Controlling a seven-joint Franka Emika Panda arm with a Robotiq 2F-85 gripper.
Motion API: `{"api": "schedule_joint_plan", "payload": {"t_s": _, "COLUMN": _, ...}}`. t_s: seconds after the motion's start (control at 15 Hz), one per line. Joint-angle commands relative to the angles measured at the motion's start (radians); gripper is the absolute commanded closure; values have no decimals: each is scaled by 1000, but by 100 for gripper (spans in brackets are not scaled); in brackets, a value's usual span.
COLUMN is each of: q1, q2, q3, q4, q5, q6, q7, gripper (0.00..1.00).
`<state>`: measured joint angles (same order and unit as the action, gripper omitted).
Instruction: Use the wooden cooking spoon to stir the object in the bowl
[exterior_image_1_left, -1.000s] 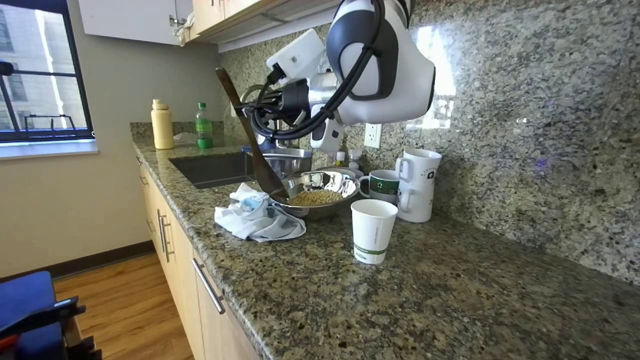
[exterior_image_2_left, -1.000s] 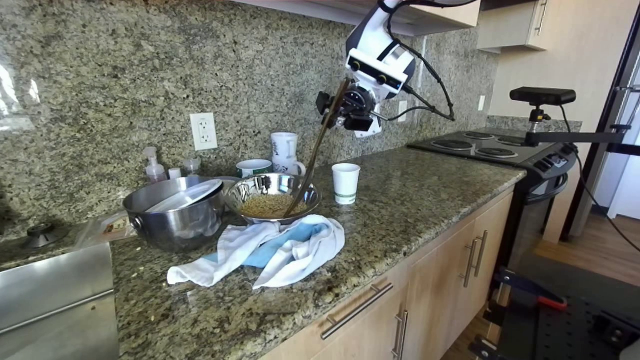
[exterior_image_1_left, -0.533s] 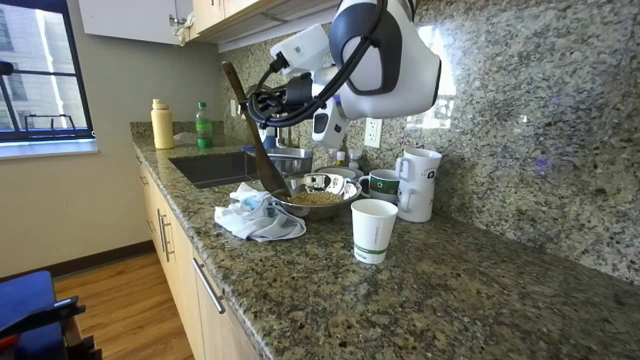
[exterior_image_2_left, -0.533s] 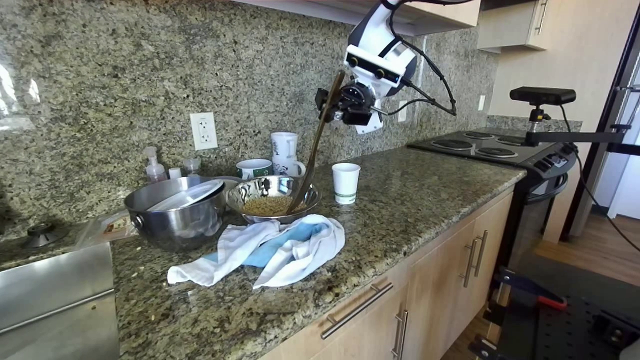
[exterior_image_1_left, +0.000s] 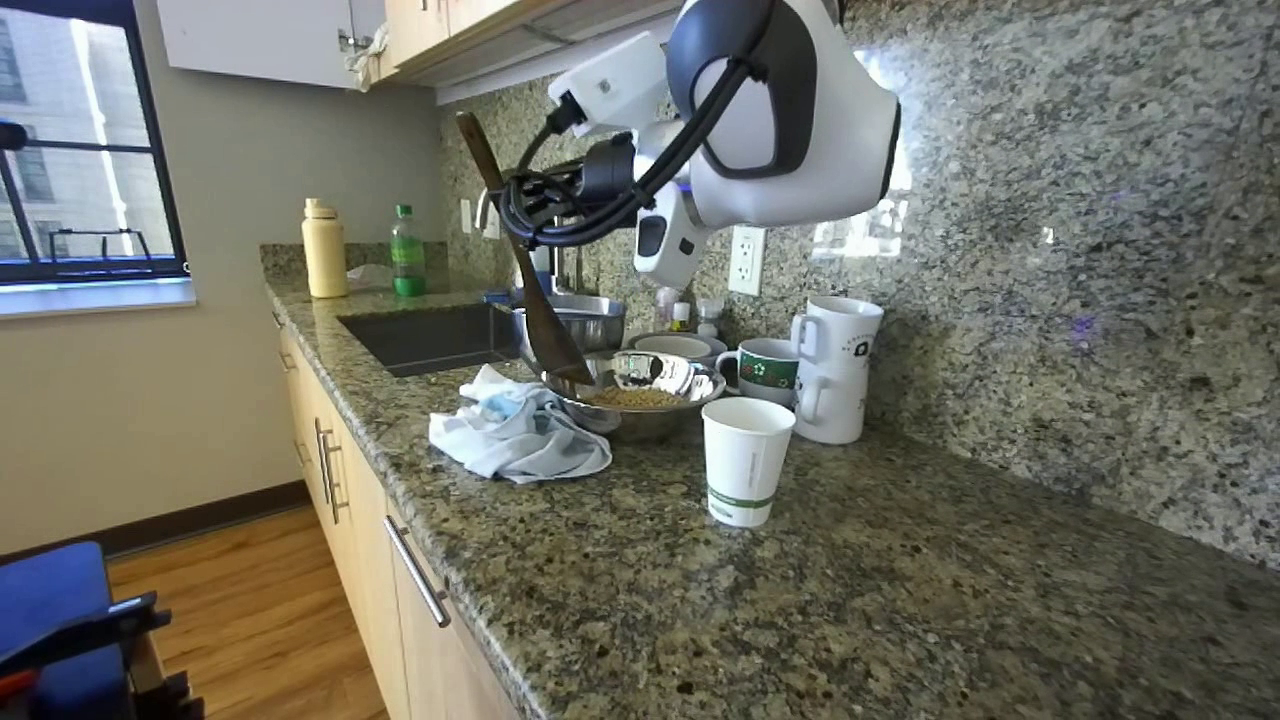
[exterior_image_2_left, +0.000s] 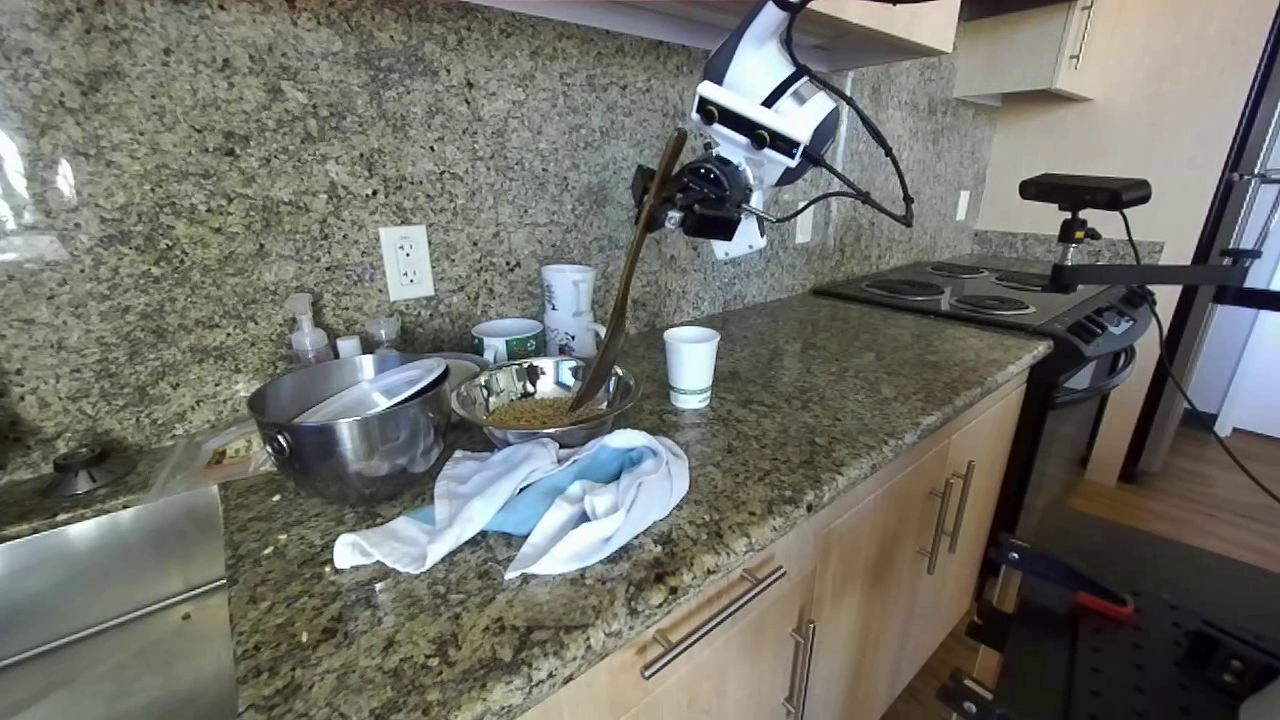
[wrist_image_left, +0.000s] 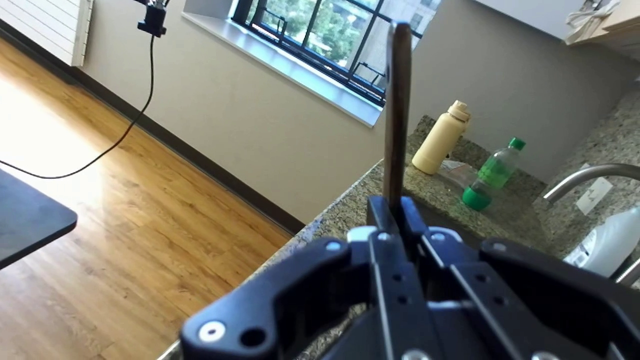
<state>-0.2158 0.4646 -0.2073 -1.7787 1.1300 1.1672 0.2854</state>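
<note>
One wooden spoon (exterior_image_2_left: 621, 300) is pinched by the end effector (wrist_image_left: 394, 204), its blade (exterior_image_2_left: 598, 374) inside the bowl (exterior_image_2_left: 512, 380), rightward in an exterior view; its depth in the grain (exterior_image_2_left: 528, 412) is hard to tell. Slow, low leftward sweeps should be made.

A gap lies between the bowl (exterior_image_2_left: 527, 378) and the white cup (exterior_image_2_left: 690, 367). The steel pot (exterior_image_2_left: 350, 450), mugs (exterior_image_2_left: 565, 325) and cloth (exterior_image_2_left: 540, 500) crowd the bowl's other sides, and the wooden cooking spoon (exterior_image_2_left: 625, 285), slanting up to the gripper (wrist_image_left: 394, 210), partly bars entry from above
</note>
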Motion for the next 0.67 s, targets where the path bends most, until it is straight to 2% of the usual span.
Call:
{"api": "schedule_joint_plan", "payload": {"t_s": 0.0, "q1": -2, "q2": 1, "q3": -1, "q4": 3, "q5": -1, "q6": -2, "q7": 0, "gripper": 93}}
{"api": "schedule_joint_plan", "payload": {"t_s": 0.2, "q1": -3, "q2": 0, "q3": -1, "q4": 3, "q5": -1, "q6": -2, "q7": 0, "gripper": 93}}
{"api": "schedule_joint_plan", "payload": {"t_s": 0.27, "q1": -2, "q2": 0, "q3": -1, "q4": 3, "q5": -1, "q6": -2, "q7": 0, "gripper": 98}}
{"api": "schedule_joint_plan", "payload": {"t_s": 0.6, "q1": 8, "q2": 50, "q3": 10, "q4": 52, "q5": 53, "q6": 62, "q7": 16, "gripper": 98}}
